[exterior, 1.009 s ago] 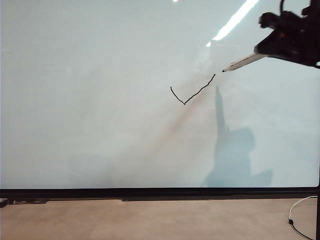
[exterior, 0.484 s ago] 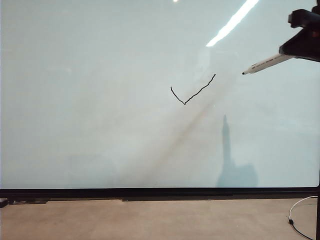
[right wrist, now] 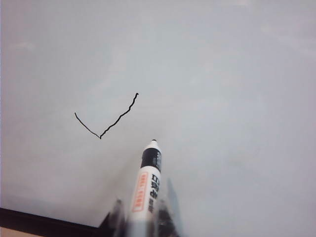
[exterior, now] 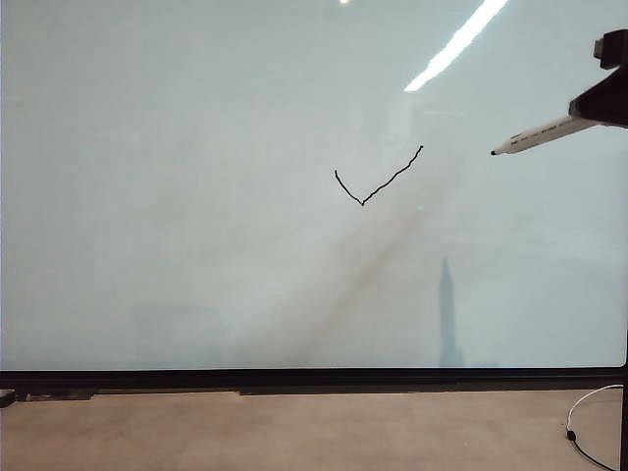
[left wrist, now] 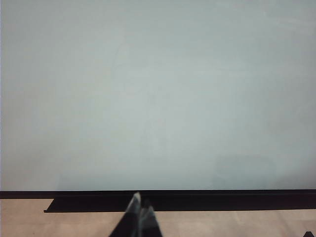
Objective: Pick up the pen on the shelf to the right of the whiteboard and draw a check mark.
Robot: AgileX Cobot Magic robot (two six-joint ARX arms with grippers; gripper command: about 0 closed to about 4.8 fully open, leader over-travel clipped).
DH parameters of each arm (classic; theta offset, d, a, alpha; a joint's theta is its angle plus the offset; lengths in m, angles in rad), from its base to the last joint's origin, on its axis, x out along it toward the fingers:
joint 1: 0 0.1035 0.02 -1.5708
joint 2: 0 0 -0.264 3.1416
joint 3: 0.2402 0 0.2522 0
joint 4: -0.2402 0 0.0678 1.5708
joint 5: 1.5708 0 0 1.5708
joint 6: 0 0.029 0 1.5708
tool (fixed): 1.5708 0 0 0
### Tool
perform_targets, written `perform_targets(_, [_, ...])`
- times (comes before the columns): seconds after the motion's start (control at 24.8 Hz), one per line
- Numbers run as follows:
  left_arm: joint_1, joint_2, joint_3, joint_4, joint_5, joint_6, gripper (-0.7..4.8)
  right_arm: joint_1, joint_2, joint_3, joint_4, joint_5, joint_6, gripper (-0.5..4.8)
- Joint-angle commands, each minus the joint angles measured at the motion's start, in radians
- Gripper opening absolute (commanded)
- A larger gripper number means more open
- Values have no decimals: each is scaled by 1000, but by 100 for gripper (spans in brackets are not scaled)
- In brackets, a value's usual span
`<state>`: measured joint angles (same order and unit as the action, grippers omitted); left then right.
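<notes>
The thin black check mark [exterior: 378, 179] is complete on the large glossy pale whiteboard [exterior: 196, 245]. The right hand [right wrist: 143, 217], at the board's right edge, is clamped on the slim white pen [exterior: 535, 135]; keep its tip clear of the surface. The left hand [left wrist: 139, 217], fingers together, sits low by the frame.

Stretching across the bottom of the exterior view as a flat, matt beige-brown surface [exterior: 294, 432], and showing again in the left wrist view [left wrist: 237, 224]. Running just above it as a long, low black ledge [exterior: 343, 391], also showing in the left wrist view [left wrist: 197, 202]. Curling over the beige surface at the lower right as a thin white cable [exterior: 592, 394], ending in a small black plug [exterior: 570, 434]. Standing at the right edge as a narrow black upright post [exterior: 624, 422]. Glinting high on the right as a slanted bright white strip of reflected light [exterior: 459, 41].
</notes>
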<state>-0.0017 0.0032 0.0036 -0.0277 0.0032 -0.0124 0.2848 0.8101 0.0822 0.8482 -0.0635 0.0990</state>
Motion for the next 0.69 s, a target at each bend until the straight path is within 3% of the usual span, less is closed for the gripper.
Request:
perform_targets(0.04, [0,0,3,6,0,5,-4,0,-25,-21,24,2,-7,-5])
perform_targets(0.69, [0,0,3,6,0,5,-4,0,-70,-82,16,25,-6,-5])
